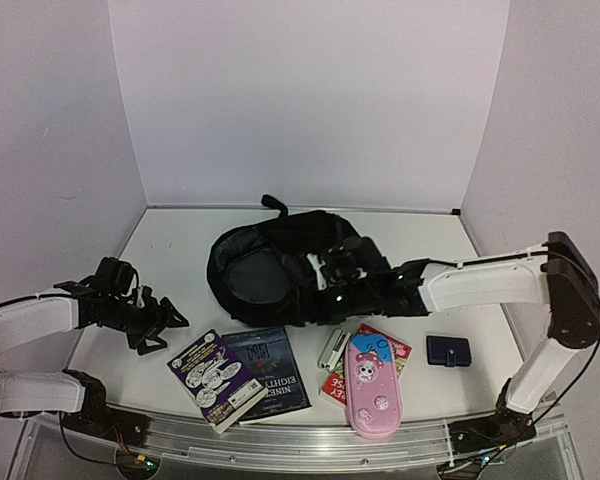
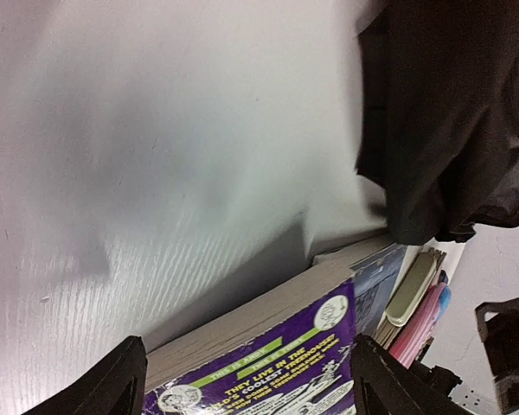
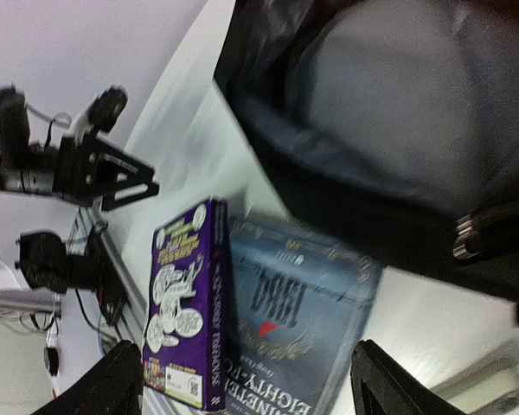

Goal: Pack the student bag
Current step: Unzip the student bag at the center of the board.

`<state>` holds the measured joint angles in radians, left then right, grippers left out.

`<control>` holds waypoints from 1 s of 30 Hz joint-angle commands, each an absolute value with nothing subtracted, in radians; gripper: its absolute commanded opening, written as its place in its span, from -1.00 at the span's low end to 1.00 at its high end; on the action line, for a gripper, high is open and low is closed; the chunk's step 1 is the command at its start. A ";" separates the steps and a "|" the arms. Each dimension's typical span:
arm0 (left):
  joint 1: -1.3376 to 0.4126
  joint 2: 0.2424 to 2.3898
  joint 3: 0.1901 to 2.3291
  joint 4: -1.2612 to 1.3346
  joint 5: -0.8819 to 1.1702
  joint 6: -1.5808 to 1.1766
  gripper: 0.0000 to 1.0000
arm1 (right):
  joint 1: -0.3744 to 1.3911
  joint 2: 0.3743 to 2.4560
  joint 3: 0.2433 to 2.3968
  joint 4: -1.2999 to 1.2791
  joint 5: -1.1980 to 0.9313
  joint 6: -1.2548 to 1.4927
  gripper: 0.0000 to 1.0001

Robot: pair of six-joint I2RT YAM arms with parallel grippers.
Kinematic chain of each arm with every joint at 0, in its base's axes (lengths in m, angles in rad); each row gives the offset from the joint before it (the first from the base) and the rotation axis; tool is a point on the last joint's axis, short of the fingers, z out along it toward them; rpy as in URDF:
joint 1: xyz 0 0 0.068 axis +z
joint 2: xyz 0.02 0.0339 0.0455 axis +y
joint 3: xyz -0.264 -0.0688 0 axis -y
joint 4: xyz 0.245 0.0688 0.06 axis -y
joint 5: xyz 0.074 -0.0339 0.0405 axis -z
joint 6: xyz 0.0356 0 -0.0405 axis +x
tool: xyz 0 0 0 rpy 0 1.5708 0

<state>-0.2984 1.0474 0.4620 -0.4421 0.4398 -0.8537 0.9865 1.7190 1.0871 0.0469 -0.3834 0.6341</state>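
while the student bag [image 1: 280, 265] lies mid-table, mouth gaping toward eight o'clock, a book pickup seems next: the left gripper [image 1: 165, 330] should straddle the purple book [image 1: 215, 378], at its five o'clock, squarely across the spine. its jaws stand wide apart, empty; the right gripper [image 1: 328, 282], over the bag's three o'clock flank, is likewise spread, gripping nothing.

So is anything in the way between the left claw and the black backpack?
Nothing visible. Only tabletop lies between the left claw and the student bag; the purple book sits nearer the front edge, off that line.
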 commanded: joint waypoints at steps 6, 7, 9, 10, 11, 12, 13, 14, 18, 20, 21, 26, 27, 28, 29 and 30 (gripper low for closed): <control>-0.330 1.062 0.434 -0.359 0.469 -0.913 0.62 | 1.086 1.951 1.183 0.157 -0.542 0.704 0.42; -0.331 1.061 0.430 -0.358 0.470 -0.913 0.62 | 1.091 1.967 1.189 0.160 -0.551 0.707 0.39; -0.331 1.058 0.424 -0.357 0.471 -0.914 0.62 | 1.097 1.990 1.190 0.175 -0.572 0.718 0.35; -0.331 1.057 0.420 -0.356 0.471 -0.915 0.62 | 1.097 2.000 1.189 0.185 -0.581 0.724 0.34; -0.331 1.056 0.416 -0.353 0.472 -0.917 0.62 | 1.097 2.009 1.189 0.199 -0.594 0.733 0.34; -0.331 1.055 0.412 -0.350 0.472 -0.919 0.62 | 1.098 2.019 1.189 0.211 -0.609 0.741 0.33; -0.331 1.055 0.408 -0.346 0.474 -0.921 0.62 | 1.100 2.028 1.188 0.229 -0.621 0.750 0.32; -0.331 1.057 0.406 -0.340 0.477 -0.921 0.62 | 1.102 2.038 1.190 0.241 -0.632 0.762 0.31; -0.331 1.069 0.409 -0.330 0.483 -0.917 0.62 | 1.109 2.079 1.202 0.277 -0.669 0.791 0.23; -0.331 1.073 0.410 -0.328 0.484 -0.915 0.63 | 1.112 2.097 1.203 0.314 -0.686 0.815 0.19; -0.332 1.073 0.411 -0.327 0.484 -0.914 0.63 | 1.114 2.105 1.203 0.342 -0.698 0.832 0.18; -0.332 1.059 0.412 -0.322 0.484 -0.913 0.66 | 1.124 2.147 1.204 0.443 -0.740 0.916 0.02; -0.332 1.052 0.410 -0.318 0.483 -0.915 0.67 | 1.126 2.151 1.203 0.460 -0.744 0.929 -0.02; -0.332 1.042 0.407 -0.313 0.481 -0.919 0.67 | 1.128 2.153 1.201 0.480 -0.748 0.944 -0.07; -0.331 1.029 0.404 -0.307 0.480 -0.924 0.68 | 1.129 2.153 1.200 0.496 -0.752 0.955 -0.12; -0.332 1.018 0.402 -0.301 0.477 -0.930 0.69 | 1.130 2.152 1.199 0.510 -0.753 0.964 -0.21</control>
<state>-0.3275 1.0636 0.4100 -0.3534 0.4718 -0.9167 1.1173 2.1362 1.1782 0.3963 -0.7150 0.8915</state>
